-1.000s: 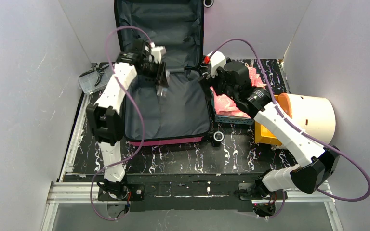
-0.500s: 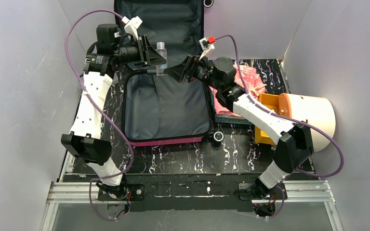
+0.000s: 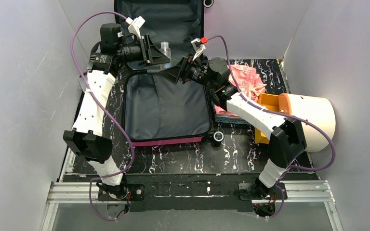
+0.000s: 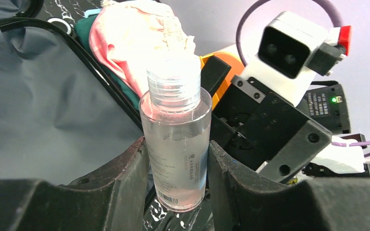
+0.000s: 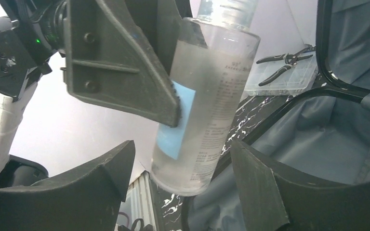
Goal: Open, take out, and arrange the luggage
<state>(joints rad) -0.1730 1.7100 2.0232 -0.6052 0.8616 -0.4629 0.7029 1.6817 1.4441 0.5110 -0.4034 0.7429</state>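
1. The left gripper (image 4: 178, 163) clamped a clear bottle (image 4: 176, 120) upright.
2. The right gripper (image 5: 180, 154) was spread wide, flanking the bottle without touching it.
3. The luggage (image 3: 166, 110) lay open against the tabletop's far edge, beneath both.

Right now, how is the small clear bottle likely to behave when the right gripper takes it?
The bottle looks like smooth, stiff clear plastic, so it may slip or twist in the left gripper. It seems partly filled with liquid, so probably light, with shifting weight. Its round body would likely roll if laid down.
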